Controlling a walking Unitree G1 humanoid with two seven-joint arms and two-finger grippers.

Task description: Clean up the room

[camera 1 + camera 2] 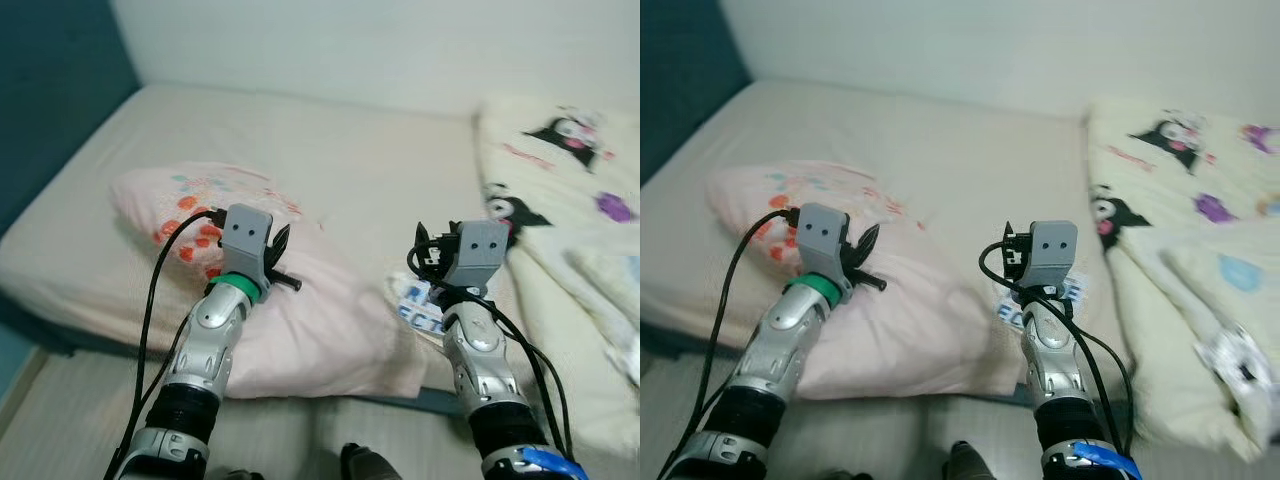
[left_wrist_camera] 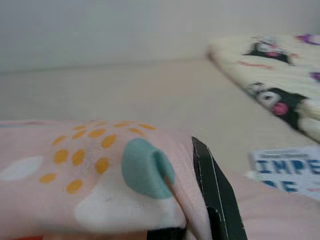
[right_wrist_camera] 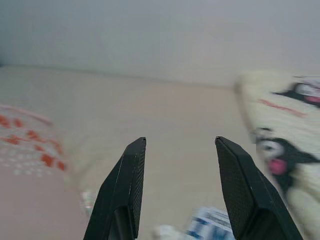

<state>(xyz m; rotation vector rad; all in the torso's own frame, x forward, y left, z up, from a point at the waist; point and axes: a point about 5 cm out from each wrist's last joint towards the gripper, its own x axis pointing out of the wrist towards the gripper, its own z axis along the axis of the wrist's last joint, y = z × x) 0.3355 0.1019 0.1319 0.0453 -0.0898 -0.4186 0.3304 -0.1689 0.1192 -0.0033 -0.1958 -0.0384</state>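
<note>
We are tidying the bed (image 1: 350, 160), and the step in hand looks like taking hold of the soft pink pillow with orange and teal spots (image 1: 300, 300), which is lying near the bed's front edge. Our left hand (image 1: 277, 258) is pressing into the pillow, its fingers closing on a fold of the fabric. Our right hand (image 3: 180, 190) is hovering wide and empty above a blue-lettered white packet (image 1: 415, 305), beside the cream cartoon-print blanket (image 1: 1180, 200). Next, we judge, comes lifting the pillow toward the bed's head.
</note>
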